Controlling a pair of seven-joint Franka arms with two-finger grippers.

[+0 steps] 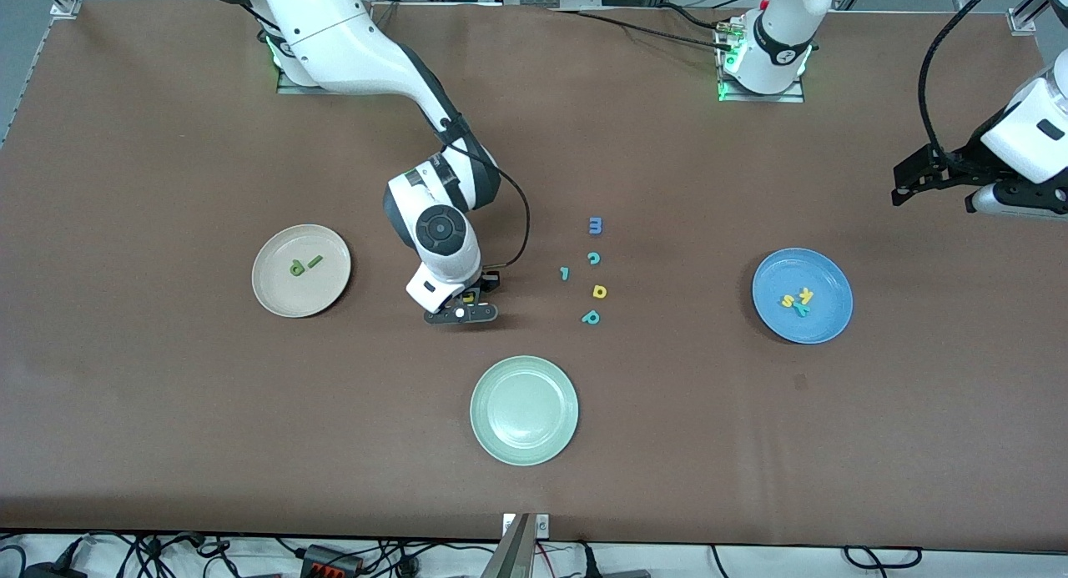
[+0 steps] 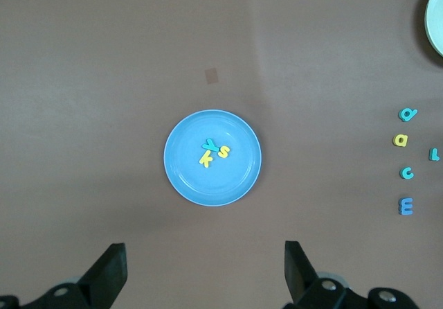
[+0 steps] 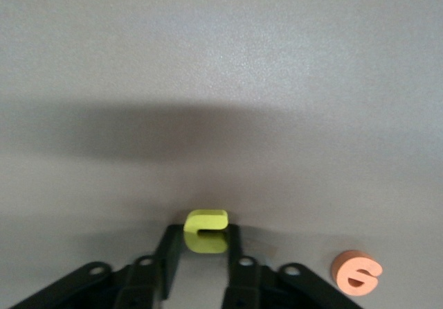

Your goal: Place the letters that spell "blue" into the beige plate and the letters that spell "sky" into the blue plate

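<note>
While my right hand [image 3: 201, 253] pinches the yellow u [image 3: 205, 231] on the worktop [image 1: 167, 394], I should lift straight, clear of the orange e [image 3: 356, 273], left hand [image 2: 204, 271] spread, waiting

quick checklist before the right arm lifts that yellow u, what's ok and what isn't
1. Right gripper jaws on either side of the yellow u: ok.
2. Grip firm enough to lift: cannot tell.
3. Orange e lies beside the gripper, outside the jaws: ok.
4. Beige plate has room, holding only the green b and l: ok.
5. Blue plate already holds s, k and y: ok.
6. Left gripper waits, jaws open, high over the blue plate's end, out of the path: ok.
</note>
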